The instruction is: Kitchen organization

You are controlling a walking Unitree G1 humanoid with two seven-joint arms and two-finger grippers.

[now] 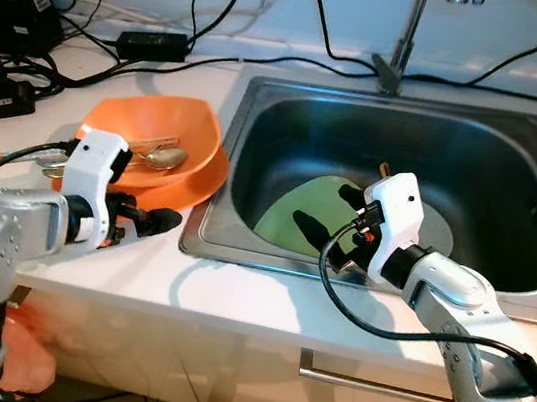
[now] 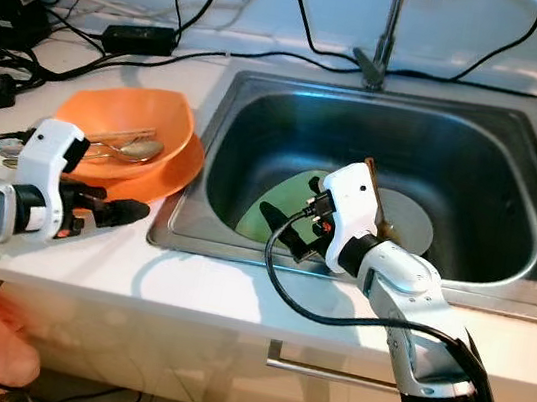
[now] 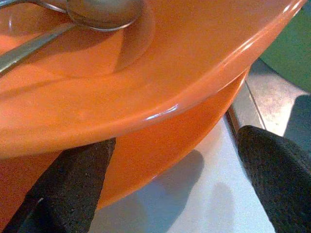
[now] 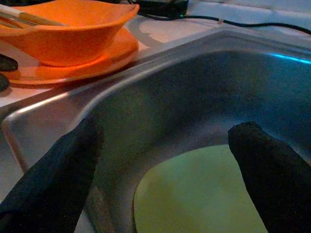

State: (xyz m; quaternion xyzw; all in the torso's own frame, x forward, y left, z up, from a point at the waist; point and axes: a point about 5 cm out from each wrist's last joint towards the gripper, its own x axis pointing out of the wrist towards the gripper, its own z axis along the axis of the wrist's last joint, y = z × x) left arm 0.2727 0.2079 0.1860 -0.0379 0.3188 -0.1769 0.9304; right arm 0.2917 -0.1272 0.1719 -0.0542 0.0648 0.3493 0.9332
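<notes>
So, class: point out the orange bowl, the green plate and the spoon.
orange bowl (image 1: 192, 134), left eye view, inner wall.
green plate (image 1: 296, 220), left eye view, bare face.
spoon (image 1: 166, 156), left eye view, its bowl.

Two silver arms end in white wrist housings with long black textured jaws, looped black cables trailing alongside.

Faucet top beyond frame; green plate half hidden.
</notes>
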